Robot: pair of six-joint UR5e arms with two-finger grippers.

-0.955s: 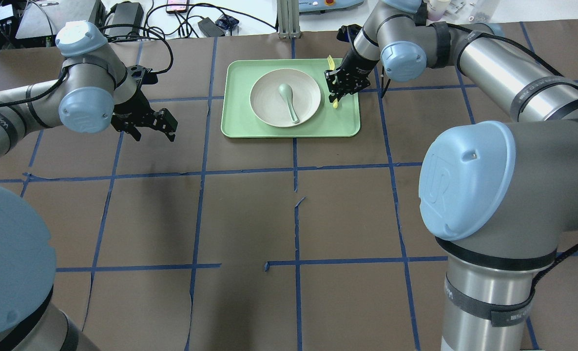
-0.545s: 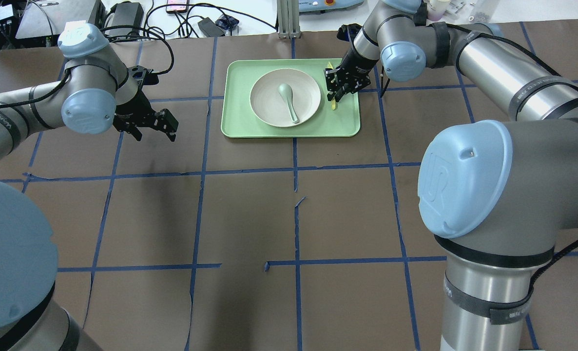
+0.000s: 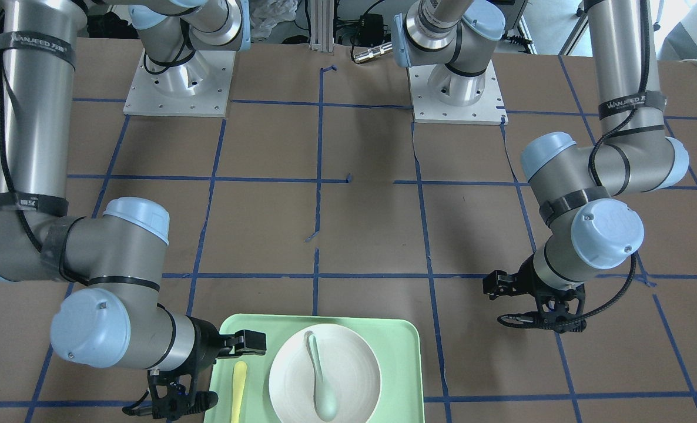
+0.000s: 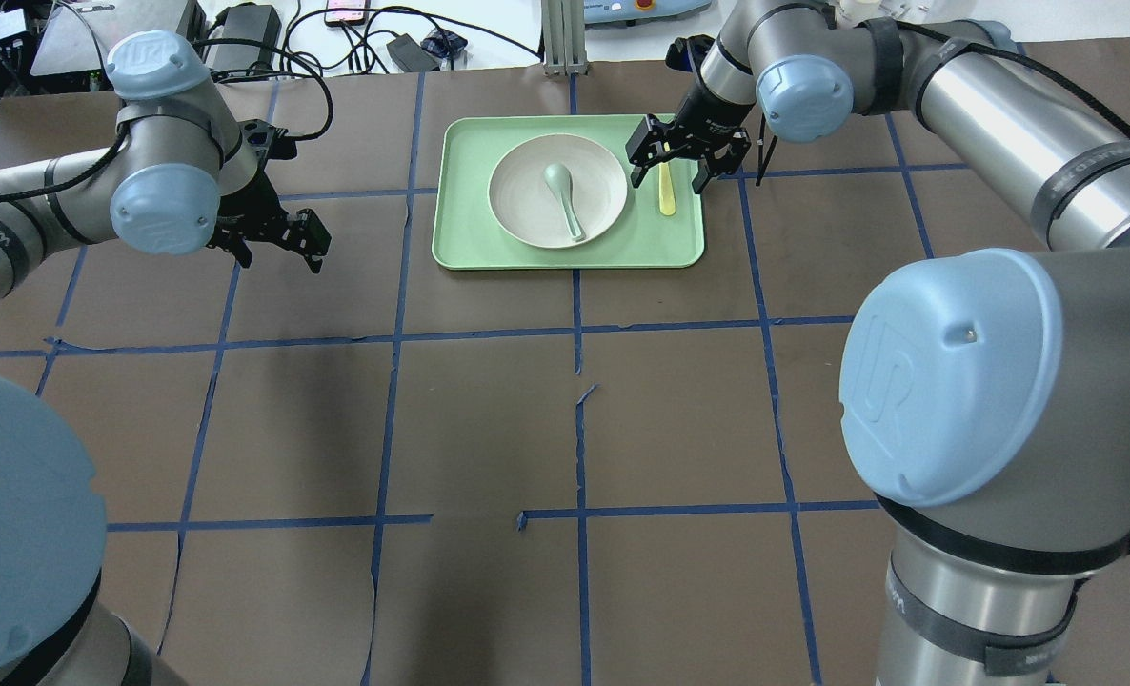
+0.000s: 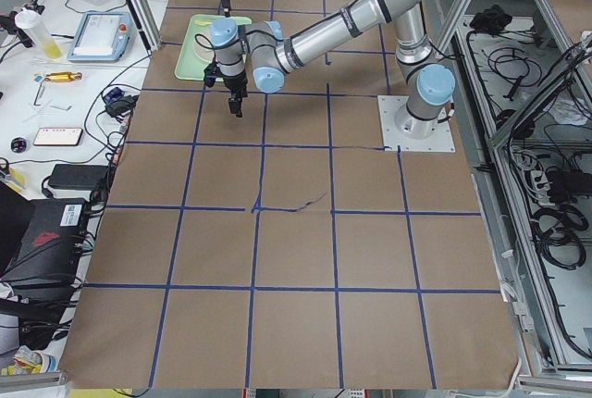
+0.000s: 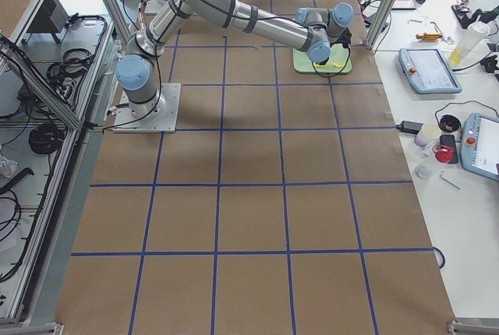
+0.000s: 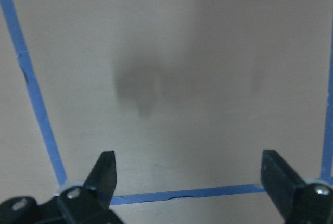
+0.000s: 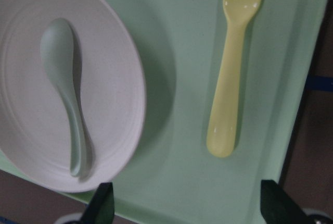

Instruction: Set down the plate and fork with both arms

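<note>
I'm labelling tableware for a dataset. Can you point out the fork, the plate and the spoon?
fork (image 8: 229, 78), right wrist view, middle of its handle.
plate (image 4: 519, 191), overhead view, bare inner surface near its left rim.
spoon (image 3: 317, 373), front-facing view, on its handle.

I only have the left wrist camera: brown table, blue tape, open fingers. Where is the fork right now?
Observer: The fork lies flat on the light-green tray, to the right of the plate in the overhead view and clear of its rim.
Operator: Is the right gripper holding it?
Observer: No. The right gripper is open, its jaws spread to either side of the fork, which lies free on the tray.
Operator: Is there anything on the plate?
Observer: Yes, a pale mint-green spoon lies in it.
</note>
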